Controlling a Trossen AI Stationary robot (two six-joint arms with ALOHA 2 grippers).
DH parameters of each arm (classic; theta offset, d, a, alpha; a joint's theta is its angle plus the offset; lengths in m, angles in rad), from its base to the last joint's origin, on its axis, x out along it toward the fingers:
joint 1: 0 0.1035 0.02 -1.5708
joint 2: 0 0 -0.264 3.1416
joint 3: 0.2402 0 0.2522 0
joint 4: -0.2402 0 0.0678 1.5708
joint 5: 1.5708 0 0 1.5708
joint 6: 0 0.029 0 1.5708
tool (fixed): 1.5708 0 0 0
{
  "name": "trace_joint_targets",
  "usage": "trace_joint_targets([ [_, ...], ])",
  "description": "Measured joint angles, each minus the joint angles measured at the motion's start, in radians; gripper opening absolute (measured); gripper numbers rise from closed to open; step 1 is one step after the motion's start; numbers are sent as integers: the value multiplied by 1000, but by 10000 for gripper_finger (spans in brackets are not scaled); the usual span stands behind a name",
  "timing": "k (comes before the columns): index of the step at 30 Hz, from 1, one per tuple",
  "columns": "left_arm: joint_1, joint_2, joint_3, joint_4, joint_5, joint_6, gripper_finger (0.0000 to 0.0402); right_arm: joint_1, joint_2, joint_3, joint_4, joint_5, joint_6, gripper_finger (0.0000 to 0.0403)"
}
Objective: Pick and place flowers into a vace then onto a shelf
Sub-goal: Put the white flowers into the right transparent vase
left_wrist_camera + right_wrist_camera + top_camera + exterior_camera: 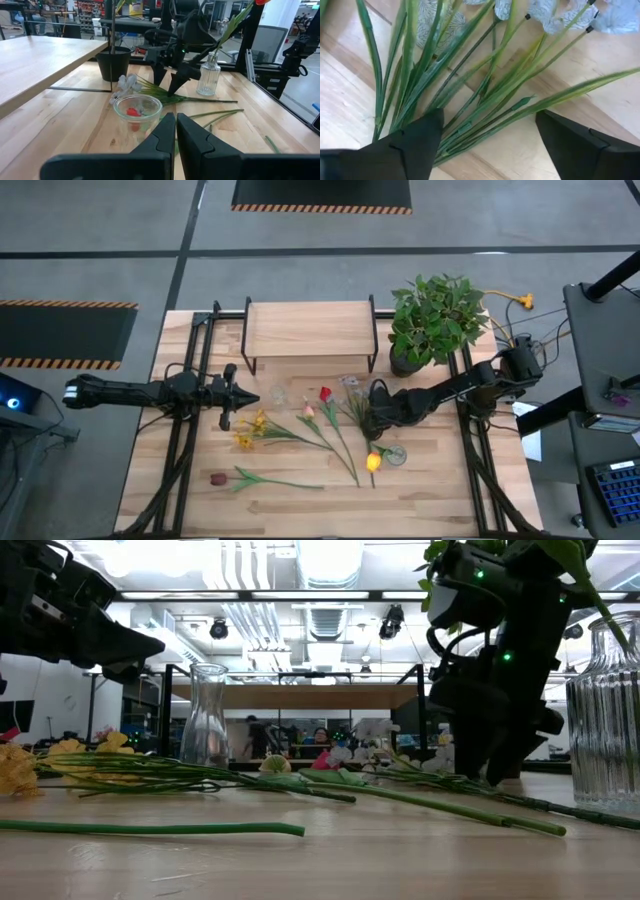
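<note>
Grey floor with hazard-striped mats is seen around a light wood desk (440,490). At the desk's far edge the shelf (310,330) is set, nothing on its top, with a bushy potted plant (437,318) just beside it on the right. Flowers are spread flat on the desk in front of the shelf: a yellow cluster (250,430) near the left arm, a red one (325,393) and a pink one (309,411) toward the middle, a dark maroon one (218,478) with a long green stem near the front left, and a pale white-lilac spray (350,383) with long green leaves (470,95) under the right arm. A clear glass vase (279,395) stands upright between the left claw and the red flower; a second ribbed glass vase (396,454) stands front of centre. Left claw (247,395) is held level above the desk just beside the first vase, fingers pressed together, nothing in them. Right claw (487,142) is lowered over the leaves of the pale spray, fingers (417,145) spread wide on either side of the stems, tips near the wood; contact with the stems cannot be told. The yellow-orange flower is in the ribbed vase; the other vase is empty.
</note>
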Motion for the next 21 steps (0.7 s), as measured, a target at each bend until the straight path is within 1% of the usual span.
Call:
trace_joint_targets([
  [3,0,0,0,0,0,0,0,0,-10,-1,-8,-4,-4,273],
  [10,0,1,0,0,0,0,0,-1,-48,-5,-39,-40,-17,183],
  [16,0,1,0,0,0,0,0,-2,-69,-6,-40,-33,-23,111],
  [21,0,1,0,0,0,0,0,0,-70,-6,-41,-33,-28,59],
])
